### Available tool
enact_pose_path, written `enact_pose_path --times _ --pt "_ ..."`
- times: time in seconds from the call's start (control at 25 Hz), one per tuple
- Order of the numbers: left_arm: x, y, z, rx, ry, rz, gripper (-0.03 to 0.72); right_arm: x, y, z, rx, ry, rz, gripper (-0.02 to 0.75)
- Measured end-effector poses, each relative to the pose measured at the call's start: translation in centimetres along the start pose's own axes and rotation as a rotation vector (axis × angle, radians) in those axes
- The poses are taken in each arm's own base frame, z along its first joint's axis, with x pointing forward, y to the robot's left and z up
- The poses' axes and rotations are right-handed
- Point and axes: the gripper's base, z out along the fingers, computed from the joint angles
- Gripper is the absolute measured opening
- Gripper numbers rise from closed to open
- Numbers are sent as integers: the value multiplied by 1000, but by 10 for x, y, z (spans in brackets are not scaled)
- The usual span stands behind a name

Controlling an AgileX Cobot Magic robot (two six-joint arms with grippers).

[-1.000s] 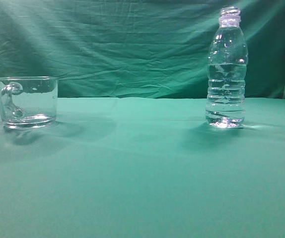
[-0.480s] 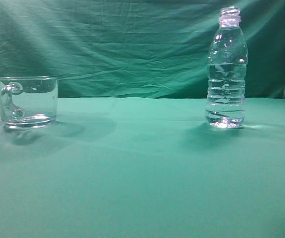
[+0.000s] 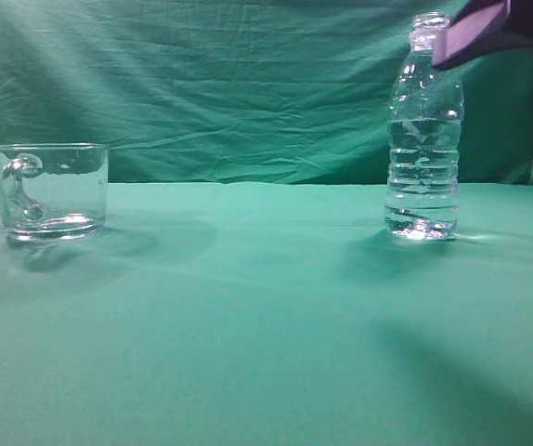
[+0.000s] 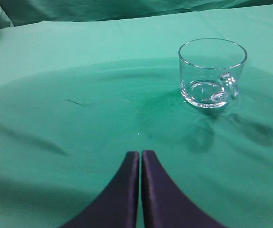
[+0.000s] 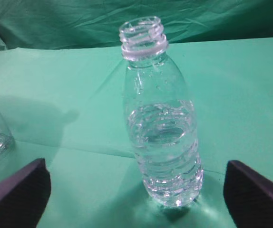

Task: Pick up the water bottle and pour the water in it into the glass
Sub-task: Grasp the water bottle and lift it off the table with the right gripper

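Since half a second ago the right gripper (image 3: 489, 32) has come into the exterior view at the top right corner, level with the bottle's neck; nothing else has shifted.

At far left the glass (image 3: 51, 190) sits upright on the green surface (image 3: 248, 316), its curled handle showing on its left side in the exterior view, with at most a trace of liquid at its base. The left gripper (image 4: 140, 156) hangs low over the cloth with its jaws pressed together, the glass ahead of it and to one side, well apart.

Well to the right stands the water bottle (image 3: 423, 130), upright, uncapped, its long axis vertical. It is clear plastic with a ribbed lower body and rounded shoulders, and the water (image 5: 167, 156) fills it to a little over half. In the right wrist view the bottle stands straight ahead, centred between the two widely spread fingers (image 5: 17, 190) but still beyond them, touched by neither. The right arm is plainly the nearer one, and the coming move looks like a straight advance until the jaws flank the ribbed body.
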Motion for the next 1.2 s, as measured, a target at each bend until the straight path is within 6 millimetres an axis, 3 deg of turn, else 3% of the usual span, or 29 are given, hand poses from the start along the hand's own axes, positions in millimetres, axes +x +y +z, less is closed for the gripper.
enact_pose_path --times 0.16,0.64,0.96,1.0,1.2 --pt "0 0 0 0 0 0 0 1 -3 23 -6 -6 4 646" --pt "0 0 0 0 0 0 0 30 -21 92 4 -30 41 646" --pt "0 0 0 0 0 0 0 32 -24 108 -6 -64 13 596" --pt "0 0 0 0 0 0 0 32 -24 109 -7 -67 9 545" --pt "0 0 0 0 0 0 0 26 -24 115 -15 -99 -6 546"
